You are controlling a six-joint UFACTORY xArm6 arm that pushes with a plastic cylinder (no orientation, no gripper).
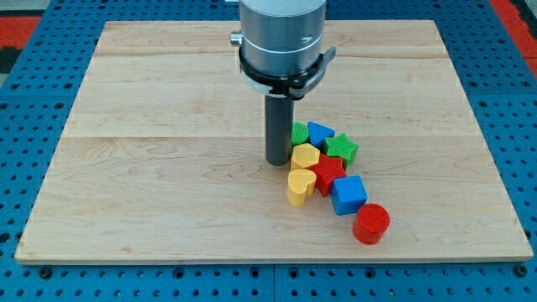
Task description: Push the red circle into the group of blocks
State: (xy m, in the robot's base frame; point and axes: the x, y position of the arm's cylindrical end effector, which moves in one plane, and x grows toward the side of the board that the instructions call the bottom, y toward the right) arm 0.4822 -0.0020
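The red circle (371, 224) lies at the lower right end of a group of blocks, touching or nearly touching the blue cube (348, 195). Up and left of the cube are a red star (329, 171), a yellow heart (299, 185), a yellow hexagon (305, 155), a green star (341, 148), a blue block (320, 132) and a green block (299, 132). My tip (278, 162) stands just left of the yellow hexagon, at the group's left side, well up and left of the red circle.
The blocks rest on a wooden board (168, 168), which lies on a blue perforated table (25, 101). The arm's grey cylinder (281, 38) hangs over the board's top middle.
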